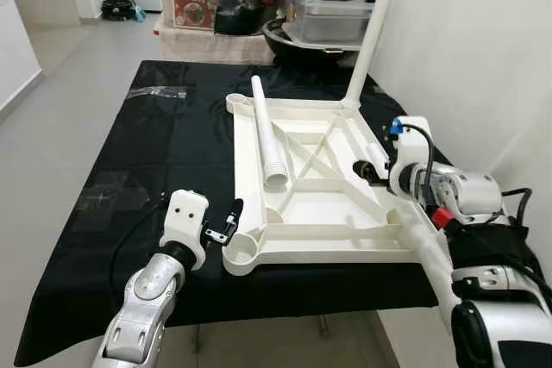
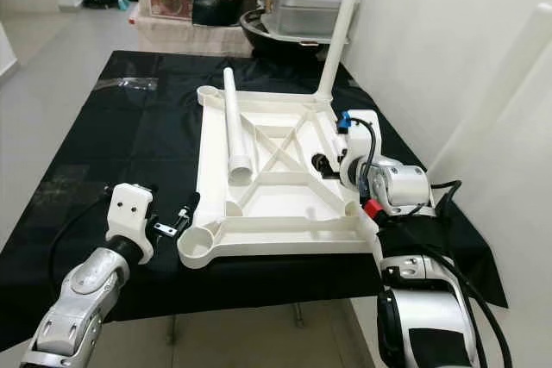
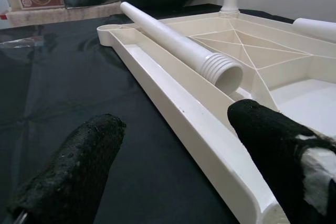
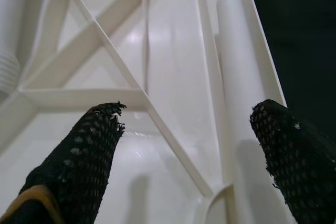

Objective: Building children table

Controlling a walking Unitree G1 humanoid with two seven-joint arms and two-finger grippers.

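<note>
White tabletop (image 1: 319,204), white leg tube (image 1: 267,131), black cloth (image 1: 129,170), black fingers (image 3: 79,166)

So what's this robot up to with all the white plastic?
It is putting together a small table. The tabletop lies upside down on a black cloth, with one leg already standing in its far right corner and a loose leg lying across it. The left hand is open at the near left corner; the right hand is open over the right edge.

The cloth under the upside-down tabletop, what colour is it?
Plain black cloth, clearest in the left eye view.
</note>
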